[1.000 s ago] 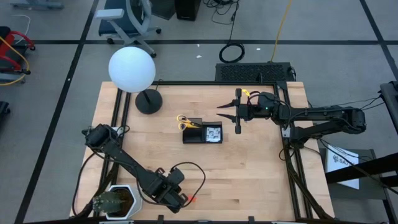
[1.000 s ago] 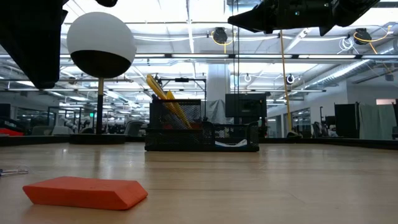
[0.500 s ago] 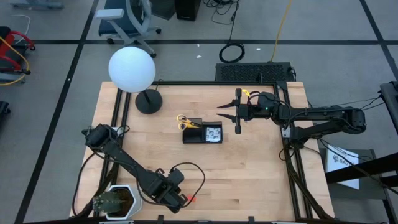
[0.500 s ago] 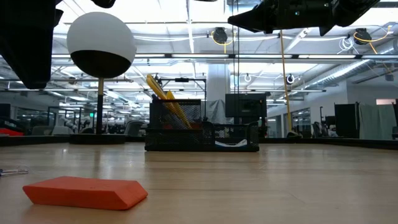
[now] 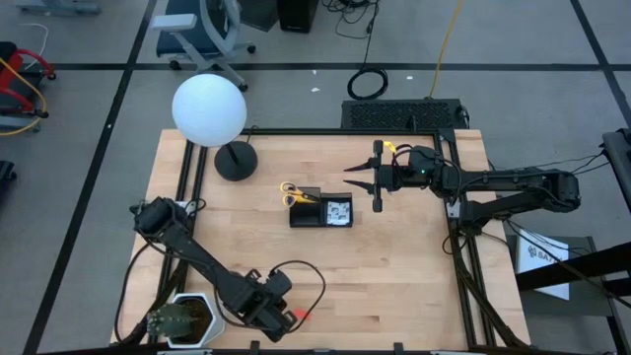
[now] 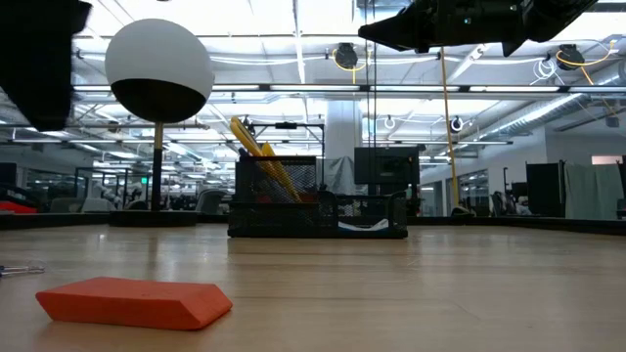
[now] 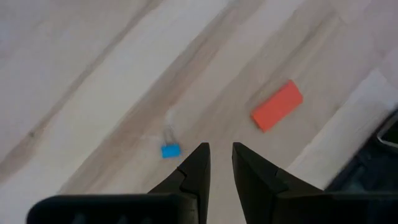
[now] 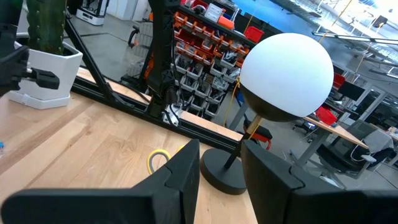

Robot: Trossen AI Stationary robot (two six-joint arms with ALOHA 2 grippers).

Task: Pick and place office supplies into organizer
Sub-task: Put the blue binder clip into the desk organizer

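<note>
Left end effector (image 7: 217, 158) hovers over the wooden desk (image 5: 394, 266) w/ 2 fingers slightly parted, empty; just beyond: 1 small red eraser (image 7: 277, 114), 1 small blue clip (image 7: 170, 150). Right end effector (image 5: 376, 177) parted, empty, beside 1 black mesh organizer (image 5: 320, 210) holding 1 pr yellow-handled scissors (image 5: 292, 192).

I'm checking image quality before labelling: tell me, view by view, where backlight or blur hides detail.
Low view: bright ceiling lights leave the black mesh organizer a silhouette, and the near flat red eraser looks soft. Left wrist view: the wooden table is smeared, with the small blue clip indistinct. High view: evenly lit.
</note>
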